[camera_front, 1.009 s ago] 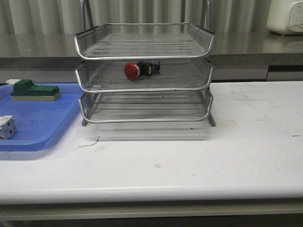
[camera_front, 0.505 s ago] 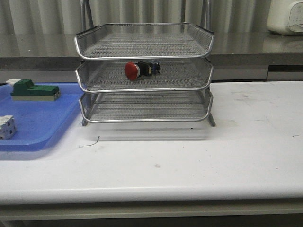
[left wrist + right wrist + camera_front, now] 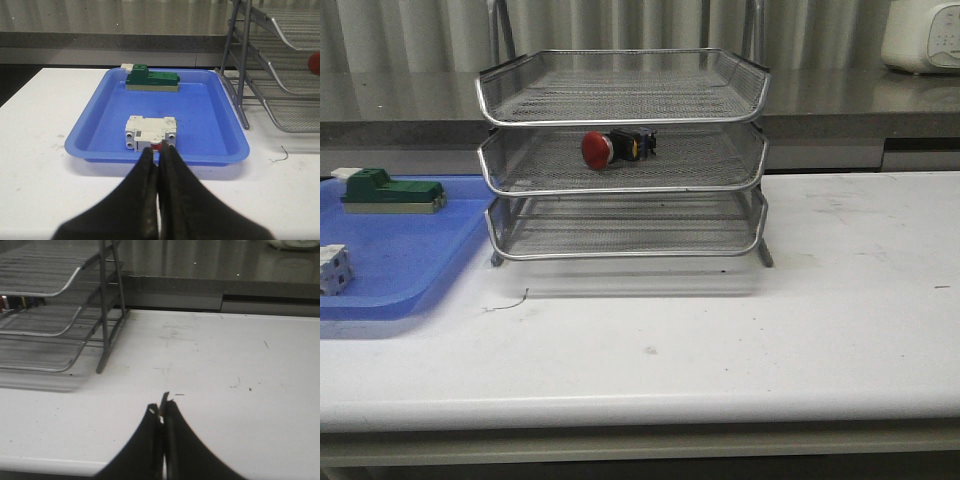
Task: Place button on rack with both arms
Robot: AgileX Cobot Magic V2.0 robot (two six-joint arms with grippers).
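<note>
The button [image 3: 613, 147], red head and black body, lies on its side on the middle tier of the silver wire rack [image 3: 620, 185]. A sliver of its red head shows in the left wrist view [image 3: 315, 63]. Neither arm shows in the front view. My left gripper [image 3: 158, 152] is shut and empty, held over the white table in front of the blue tray, with the rack [image 3: 280, 75] off to one side. My right gripper [image 3: 161, 410] is shut and empty over bare table, apart from the rack [image 3: 55, 320].
A blue plastic tray [image 3: 390, 285] at the table's left holds a green block [image 3: 392, 192] and a white block [image 3: 332, 268]; both also show in the left wrist view [image 3: 152, 81] [image 3: 150, 132]. A grey counter runs behind the table. A white appliance [image 3: 923, 35] stands at the far right.
The whole front view has shifted very slightly; the button and rack keep their places relative to each other.
</note>
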